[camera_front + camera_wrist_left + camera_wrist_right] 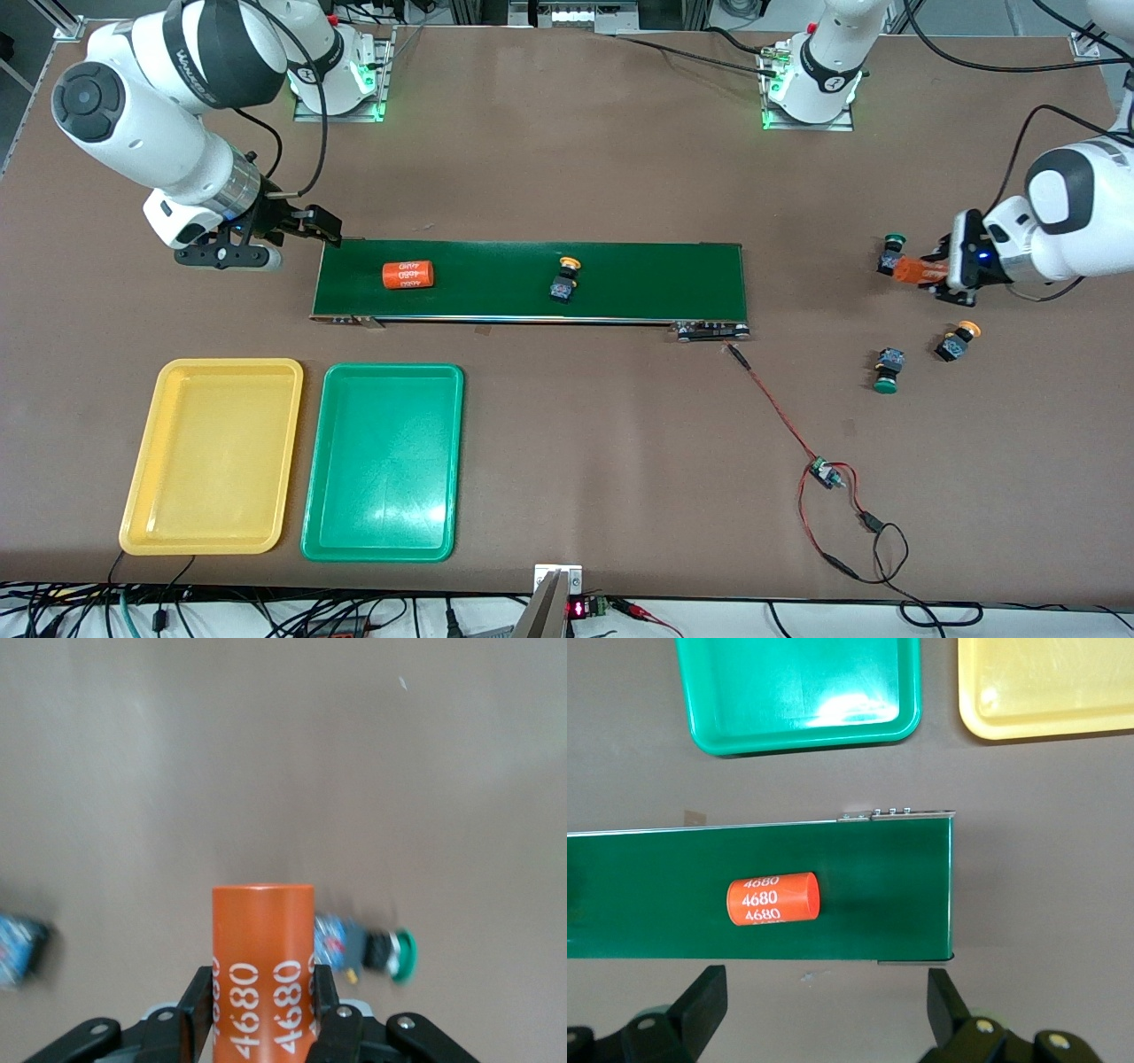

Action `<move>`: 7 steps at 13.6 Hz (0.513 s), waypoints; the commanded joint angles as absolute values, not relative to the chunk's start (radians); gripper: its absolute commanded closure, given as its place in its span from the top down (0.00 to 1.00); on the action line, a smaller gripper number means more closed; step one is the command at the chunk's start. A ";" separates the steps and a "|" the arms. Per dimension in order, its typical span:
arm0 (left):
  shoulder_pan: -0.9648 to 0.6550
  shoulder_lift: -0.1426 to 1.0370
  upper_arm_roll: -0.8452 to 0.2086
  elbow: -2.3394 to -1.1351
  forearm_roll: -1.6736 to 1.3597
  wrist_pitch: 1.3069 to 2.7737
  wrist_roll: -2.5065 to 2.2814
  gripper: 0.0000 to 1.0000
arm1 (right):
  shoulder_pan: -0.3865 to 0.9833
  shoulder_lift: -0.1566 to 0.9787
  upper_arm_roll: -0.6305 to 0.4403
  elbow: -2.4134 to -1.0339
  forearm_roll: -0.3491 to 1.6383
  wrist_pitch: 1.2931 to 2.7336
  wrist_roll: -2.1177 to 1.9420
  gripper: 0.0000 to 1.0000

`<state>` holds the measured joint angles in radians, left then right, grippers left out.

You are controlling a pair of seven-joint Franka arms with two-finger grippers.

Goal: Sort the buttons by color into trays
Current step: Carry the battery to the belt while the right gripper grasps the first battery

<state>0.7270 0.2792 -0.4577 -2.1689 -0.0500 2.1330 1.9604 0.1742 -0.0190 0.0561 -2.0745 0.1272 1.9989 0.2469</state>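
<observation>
At the left arm's end of the counter [567,159], an orange cylinder [912,269] is being clamped in the left gripper's [935,270] fingers, its long axis pointing at nine o'clock toward a green button [890,252] just beside; the right gripper [292,232], fingers spread, is waiting by the belt [673,275], where a yellow button [564,277] is lying; both trays [142,496] are sitting empty.

White print reading "4680" runs repeated along the orange cylinder [263,970] clamped between the left gripper's [263,1014] fingers, seen in the left wrist view. The same "4680", in stacked rows, stands on a second orange cylinder [773,898] lying on the dark green belt [656,895], toward the right arm's end of it. Grey lettering on the right arm's upper casing [188,62] is too unclear to read.
</observation>
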 commanded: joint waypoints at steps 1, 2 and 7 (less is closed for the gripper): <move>0.609 0.218 -0.449 -2.126 -0.104 2.092 1.881 0.00 | 0.187 0.018 0.061 -2.077 0.138 2.045 0.349 1.00; 0.565 0.200 -0.449 -2.120 -0.106 2.088 1.847 0.00 | 0.211 0.028 0.061 -2.075 0.137 2.055 0.397 1.00; 0.336 0.199 -0.448 -2.075 -0.202 2.098 1.645 0.00 | 0.268 0.083 0.061 -2.072 0.137 2.115 0.520 1.00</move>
<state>0.4164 0.2039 -0.4632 -2.0937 -0.1626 2.1134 1.7128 0.2581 0.0705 0.0644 -2.0749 0.1285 2.0947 0.4800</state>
